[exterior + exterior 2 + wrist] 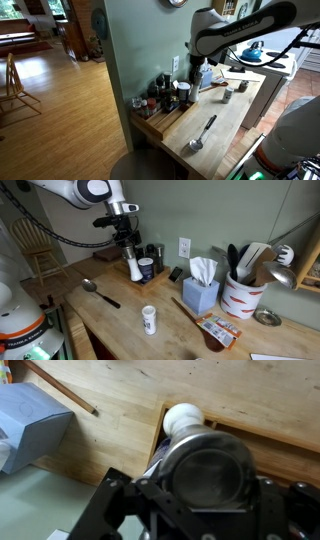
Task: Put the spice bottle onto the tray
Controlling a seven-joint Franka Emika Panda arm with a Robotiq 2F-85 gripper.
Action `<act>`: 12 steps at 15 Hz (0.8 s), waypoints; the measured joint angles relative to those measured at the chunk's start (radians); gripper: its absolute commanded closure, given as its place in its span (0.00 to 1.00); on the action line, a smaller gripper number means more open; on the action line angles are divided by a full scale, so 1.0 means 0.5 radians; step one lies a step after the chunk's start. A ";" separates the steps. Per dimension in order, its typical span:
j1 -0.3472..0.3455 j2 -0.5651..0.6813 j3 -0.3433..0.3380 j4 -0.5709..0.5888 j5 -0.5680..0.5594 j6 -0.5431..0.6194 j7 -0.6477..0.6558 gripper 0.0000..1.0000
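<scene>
Because the tray (162, 122) already carries a cluster of dark-lidded jars (160, 90), the gripper (129, 254) hangs over one end of it, where some bare wood is left. It looks clenched on the spice bottle (131, 267), which hangs directly beneath it, upright or nearly so. The hold seems to be near the top, so that the base can meet the wood first. In the wrist view the bottle sits between the black jaws with its far end over the tray's corner; whether it touches the tray I cannot tell. One dark jar (147, 268) stands just beside the gripper, so I judge that lowering calls for a straight drop. The ladle (100, 292) and a small white shaker (149, 319) lie well apart from the gripper on the desk (185, 332), out of the way.
</scene>
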 measured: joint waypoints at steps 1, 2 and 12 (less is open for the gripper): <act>0.001 0.048 0.000 0.028 -0.001 -0.006 0.000 0.63; 0.001 0.092 0.001 0.055 -0.002 -0.016 0.000 0.63; 0.005 0.364 0.000 0.253 -0.001 -0.069 0.000 0.63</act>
